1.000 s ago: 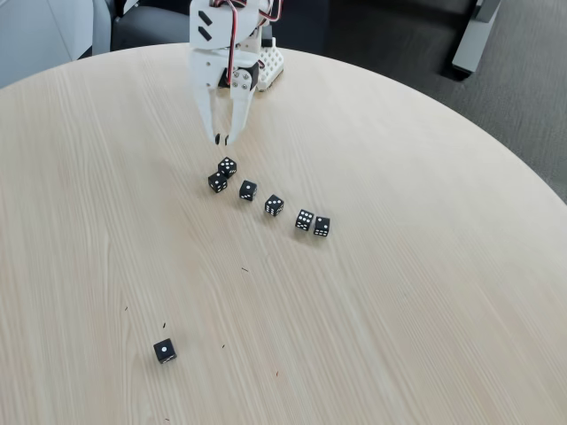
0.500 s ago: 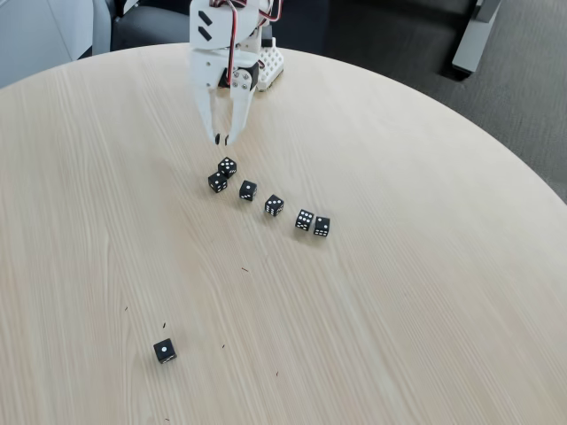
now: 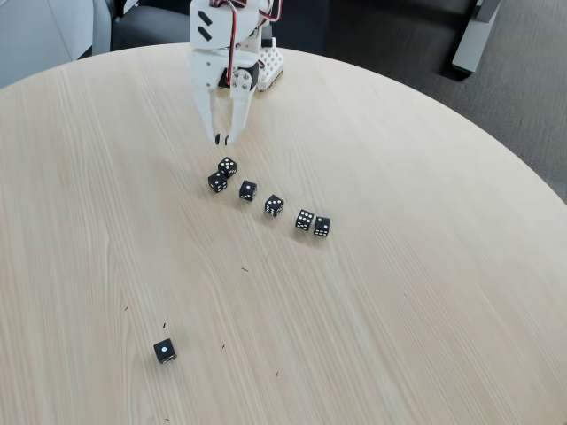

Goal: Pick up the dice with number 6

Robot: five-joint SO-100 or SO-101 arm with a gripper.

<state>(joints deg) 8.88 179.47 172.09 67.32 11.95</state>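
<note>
In the fixed view a row of small black dice lies near the middle of the round wooden table point(image 3: 425, 292). The dice with number 6 point(image 3: 305, 220) is second from the row's right end, its top face showing two rows of three white pips. It touches the last die point(image 3: 322, 227). My white gripper point(image 3: 222, 138) hangs at the back, pointing down, just above and behind the row's left end. Its fingertips stand a little apart with nothing between them, so it is slightly open. It is well to the left of the six die and apart from it.
Other black dice sit at the row's left: a pair point(image 3: 228, 166) point(image 3: 217, 181), then one point(image 3: 248, 189) and another point(image 3: 274, 205). A lone die point(image 3: 164, 351) showing one pip lies near the front left. The arm's base point(image 3: 266, 62) stands at the table's far edge.
</note>
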